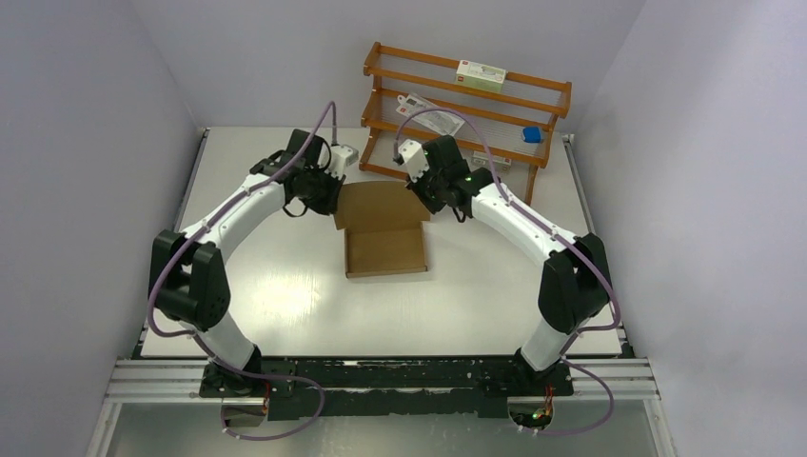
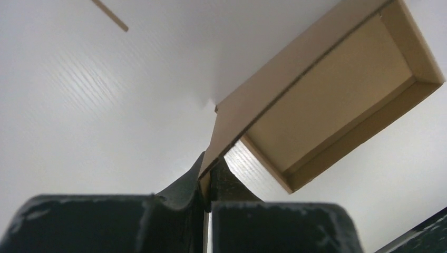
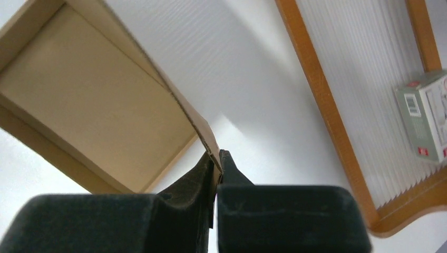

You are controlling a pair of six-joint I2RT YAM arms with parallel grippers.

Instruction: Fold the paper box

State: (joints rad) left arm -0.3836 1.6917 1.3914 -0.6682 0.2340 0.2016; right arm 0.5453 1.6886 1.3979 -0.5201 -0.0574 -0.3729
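— What is under you?
— The white worktop [image 1: 285, 295]. A wooden rack [image 1: 533, 95] stands along its far right side.

— Where is the paper box?
— The paper box [image 1: 385, 249] sits mid-worktop, between my two arms and just in front of the rack. Its near part is a shallow open tray lying flat. The lid flap on the far side tilts up off the surface.

— And your end effectors?
— My left end effector [image 2: 206, 171] is closed tight on the flap's far left corner, with the cardboard edge pinched between the fingers. My right end effector [image 3: 217, 158] is clamped the same way on the far right corner. Each holds only that thin edge.

— Anything smaller?
— A white and green carton [image 1: 481, 73] lies on the rack's top shelf. A small blue object [image 1: 533, 135] sits lower down, near the rack's right end.
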